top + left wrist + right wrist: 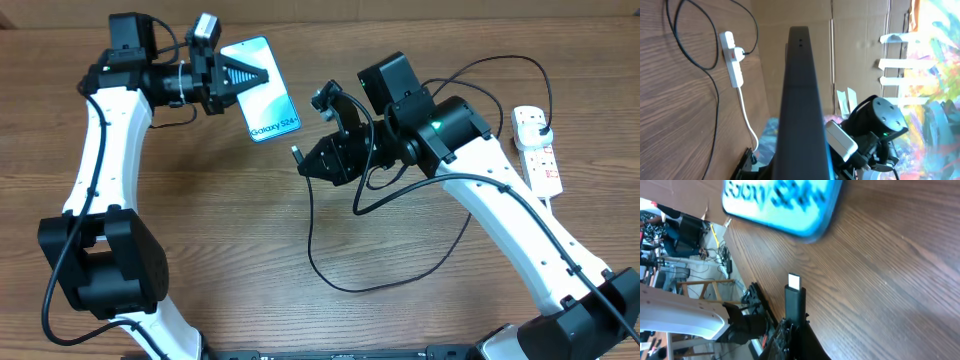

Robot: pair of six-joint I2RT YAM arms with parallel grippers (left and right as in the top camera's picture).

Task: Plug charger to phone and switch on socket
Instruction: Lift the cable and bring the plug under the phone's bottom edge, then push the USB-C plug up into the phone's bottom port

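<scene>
The phone (pixel 266 95), with a light blue screen reading "Galaxy S24", is held off the table by my left gripper (pixel 240 74), which is shut on its upper end. In the left wrist view its dark edge (pixel 801 100) fills the middle. My right gripper (pixel 322 160) is shut on the charger's black connector (pixel 795 297), whose metal tip (pixel 296 153) points at the phone's lower end (pixel 785 205), a short gap away. The black cable (pixel 345 275) loops over the table to the plug (pixel 541 131) in the white socket strip (pixel 537 150) at the far right.
The strip's white cord (pixel 747 117) runs off the table edge. Cardboard boxes (pixel 855 30) stand behind the table. The cable loop lies between the two arms, near the front.
</scene>
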